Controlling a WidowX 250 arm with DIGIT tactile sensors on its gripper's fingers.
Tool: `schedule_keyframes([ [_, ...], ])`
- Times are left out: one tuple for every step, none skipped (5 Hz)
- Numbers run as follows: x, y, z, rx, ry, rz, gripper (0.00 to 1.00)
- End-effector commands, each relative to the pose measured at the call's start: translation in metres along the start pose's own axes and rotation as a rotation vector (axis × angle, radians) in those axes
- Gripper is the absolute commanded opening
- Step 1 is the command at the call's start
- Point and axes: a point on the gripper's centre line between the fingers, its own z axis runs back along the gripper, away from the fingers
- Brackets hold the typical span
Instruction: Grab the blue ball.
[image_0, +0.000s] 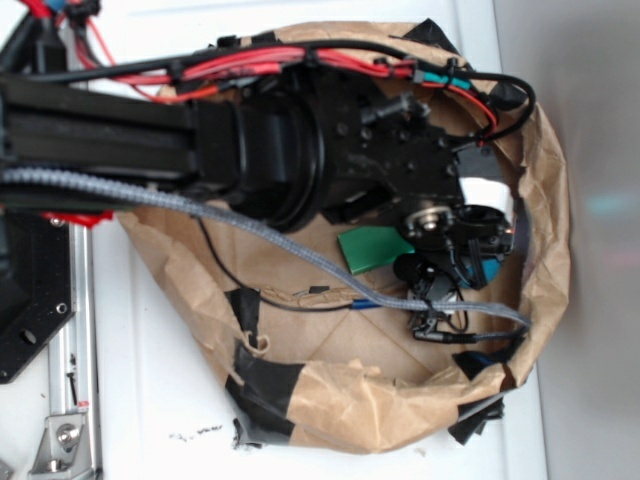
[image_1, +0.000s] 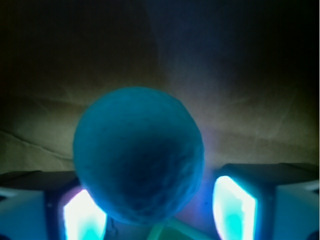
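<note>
In the wrist view the gripper (image_1: 150, 207) stands open, glowing pads (image_1: 82, 217) at 7 and 5 o'clock. The blue ball (image_1: 138, 155) sits between them, nearer the left pad; contact unclear.

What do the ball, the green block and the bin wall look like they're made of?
Ball: likely foam or soft rubber; matte teal, finely pitted surface, no shine. Green block: flat, smooth, solid green, hard edges; probably plastic or painted wood, can't tell which. Bin wall: crumpled brown paper, creased and wrinkled, patched with black tape. The gripper straddles the ball, its pads glowing either side.
</note>
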Motion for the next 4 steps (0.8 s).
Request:
schedule_keyframes([
  [0.015,0.001,0.090,0.136,-0.028,-0.098,0.00],
  [0.012,-0.008,0.144,0.183,0.083,-0.083,0.00],
  [0.007,-0.009,0.187,0.121,0.106,0.124,0.00],
  [-0.008,-0.017,0.193,0.044,0.067,0.321,0.00],
])
